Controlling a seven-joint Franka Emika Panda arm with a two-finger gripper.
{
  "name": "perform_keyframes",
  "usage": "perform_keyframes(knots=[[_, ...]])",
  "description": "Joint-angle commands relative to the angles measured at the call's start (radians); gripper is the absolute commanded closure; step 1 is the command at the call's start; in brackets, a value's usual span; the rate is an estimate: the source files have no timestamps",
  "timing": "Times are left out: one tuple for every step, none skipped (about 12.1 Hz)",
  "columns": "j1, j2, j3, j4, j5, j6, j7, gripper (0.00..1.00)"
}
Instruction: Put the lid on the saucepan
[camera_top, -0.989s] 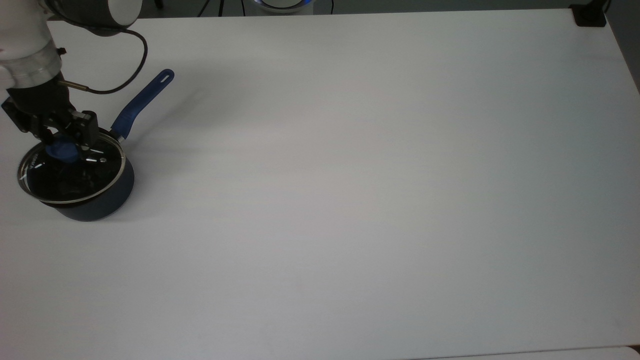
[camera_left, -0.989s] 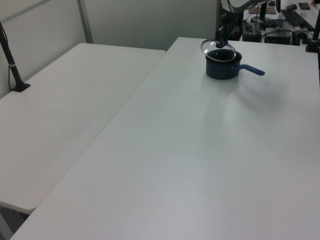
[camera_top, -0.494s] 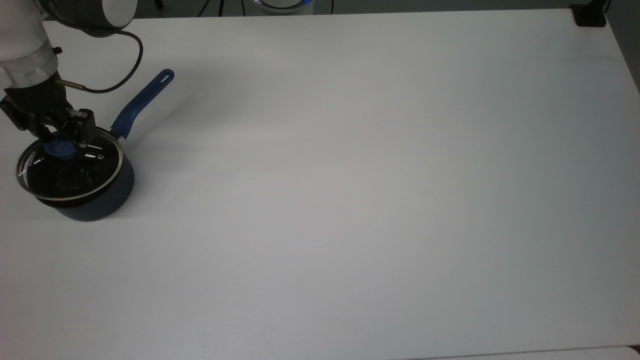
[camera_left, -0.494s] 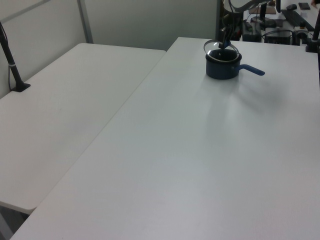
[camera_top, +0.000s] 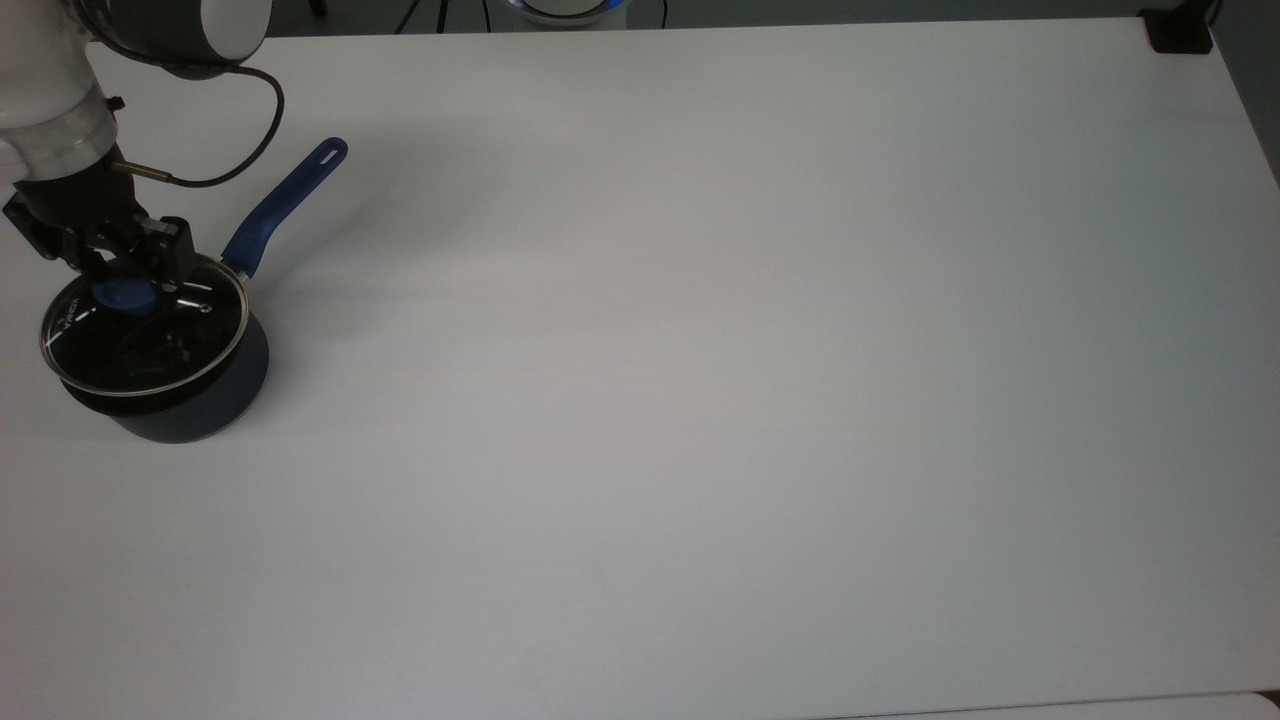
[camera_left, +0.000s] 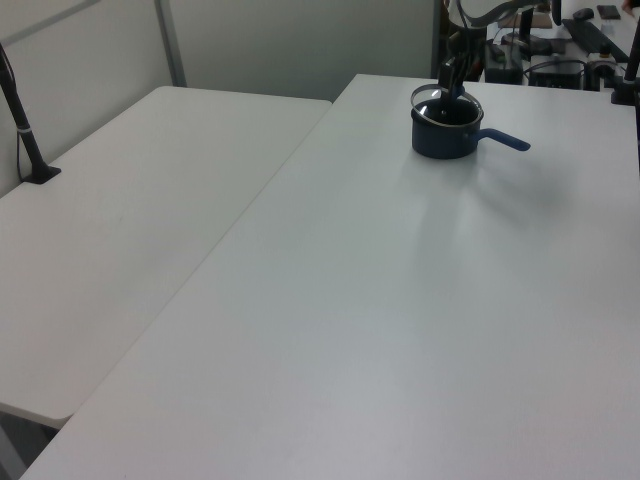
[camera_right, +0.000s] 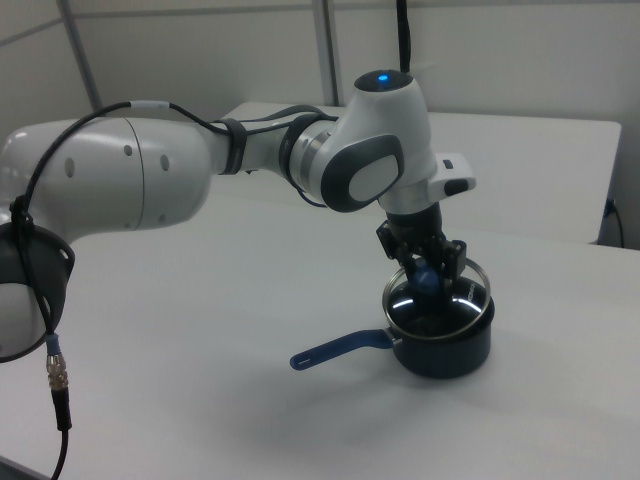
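Gripping the lid's (camera_top: 140, 335) knob, gripper (camera_top: 122, 283) fingers closed, over the saucepan (camera_top: 185, 405)

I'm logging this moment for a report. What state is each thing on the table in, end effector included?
lid: over the saucepan's mouth, tilted rather than seated flat, held by its blue knob.
saucepan: upright on the table, handle free and pointing off to the side.
end effector: shut on the lid's knob, directly above the saucepan.
table: white, bearing the saucepan.
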Motion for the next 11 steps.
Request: perform_keyframes(knots=[[-0.004,-0.007,-0.011,-0.003,-0.001,-0.012,-0.028,0.35],[-0.005,0.005,-0.011,-0.006,-0.001,-0.008,-0.019,0.12],[-0.004,0.009,-0.011,-0.006,0.002,-0.008,-0.017,0.0],[-0.002,0.007,-0.011,-0.006,0.001,-0.008,-0.016,0.0],[-0.001,0.001,-0.006,-0.006,0.001,-0.008,-0.014,0.0],[0.004,-0.011,0.001,-0.004,0.001,-0.02,-0.013,0.0],[0.027,-0.048,0.003,-0.007,0.002,-0.024,0.006,0.0],[0.069,-0.083,0.003,-0.024,-0.001,-0.04,0.054,0.0],[0.125,-0.118,0.001,-0.029,-0.005,-0.087,0.113,0.0],[0.178,-0.154,0.001,-0.029,-0.019,-0.157,0.172,0.0],[0.238,-0.195,0.001,-0.03,-0.052,-0.243,0.222,0.0]])
